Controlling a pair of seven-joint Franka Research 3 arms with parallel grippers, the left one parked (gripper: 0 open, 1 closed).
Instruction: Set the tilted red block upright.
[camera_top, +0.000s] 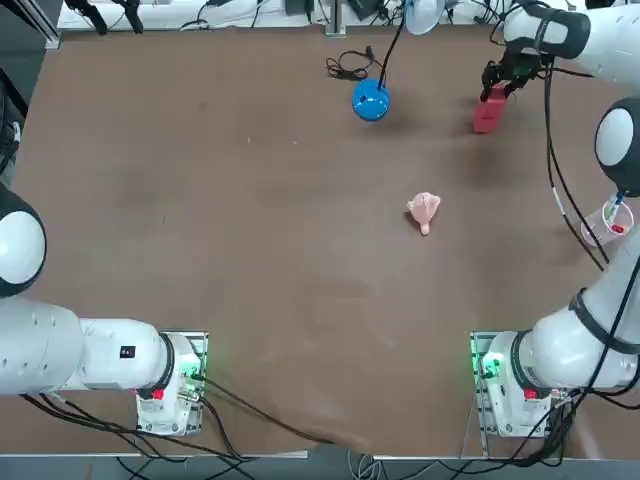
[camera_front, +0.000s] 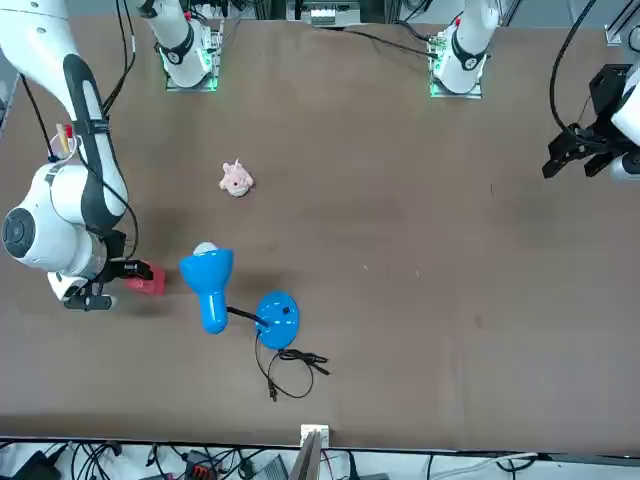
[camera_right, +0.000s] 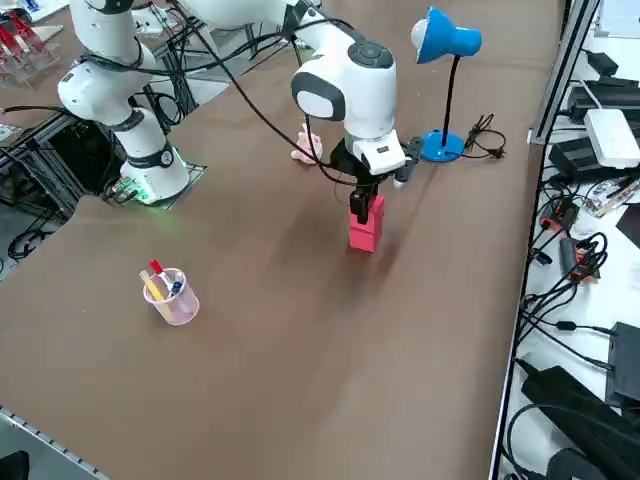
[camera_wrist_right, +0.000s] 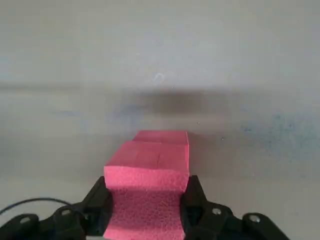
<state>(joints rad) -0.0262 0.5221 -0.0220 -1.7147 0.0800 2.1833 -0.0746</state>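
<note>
Far right part of counter (camera_top: 250, 250), beyond pink lump (camera_top: 424, 211) and right of blue lamp (camera_top: 370, 100): right end effector (camera_right: 367, 196) clamped on upper end of red block (camera_right: 365, 224), lower end on or just above surface

Risk of toppling on release if base not flat; risk of dragging or tipping if fingers (camera_wrist_right: 97, 200) part unevenly or lift before letting go

Contact between base and counter not visible; in front view block half hidden behind wrist; remaining lean hard to judge
</note>
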